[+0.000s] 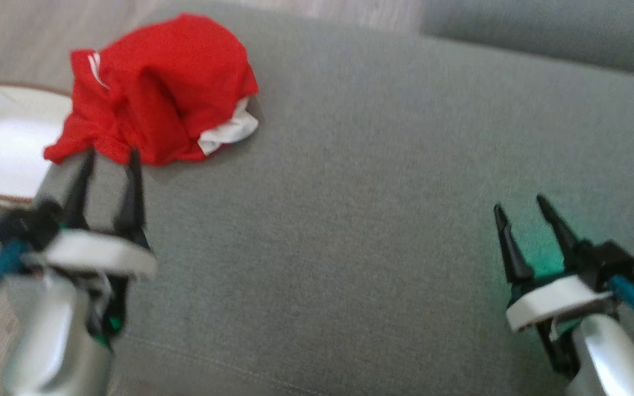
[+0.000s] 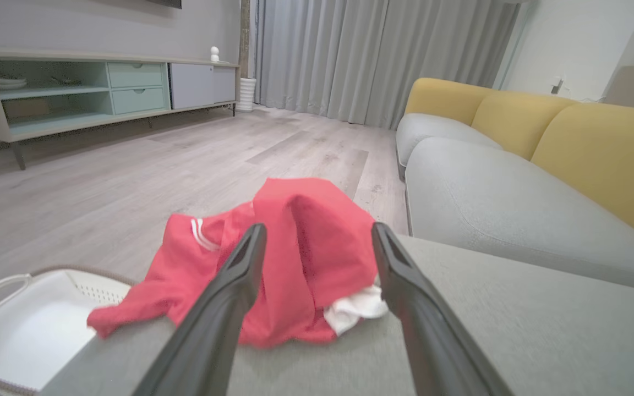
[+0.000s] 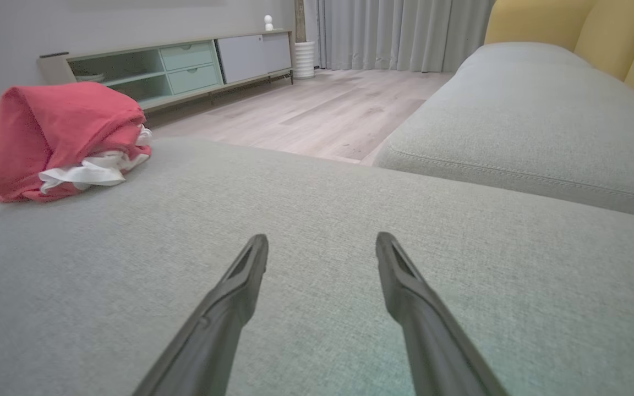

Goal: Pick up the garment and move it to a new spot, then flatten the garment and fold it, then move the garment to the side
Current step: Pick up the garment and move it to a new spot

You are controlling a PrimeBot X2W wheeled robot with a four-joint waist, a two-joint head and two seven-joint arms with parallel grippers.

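A crumpled red garment (image 1: 157,88) with white trim lies in a heap at the far left corner of the grey cushion (image 1: 350,220). My left gripper (image 1: 112,155) stands open just short of the heap's near edge, its fingertips pointing at it. From the left wrist the garment (image 2: 306,247) sits straight ahead between the open fingers (image 2: 240,264). My right gripper (image 1: 518,203) hangs open over bare cushion at the right, far from the cloth. In the right wrist view the garment (image 3: 64,137) shows at the far left.
A white basket (image 1: 3,143) stands on the wood floor beside the cushion's left edge, partly under the garment's hanging corner. A grey and yellow sofa (image 2: 515,181) lies beyond the cushion. A low cabinet (image 2: 102,88) lines the far wall.
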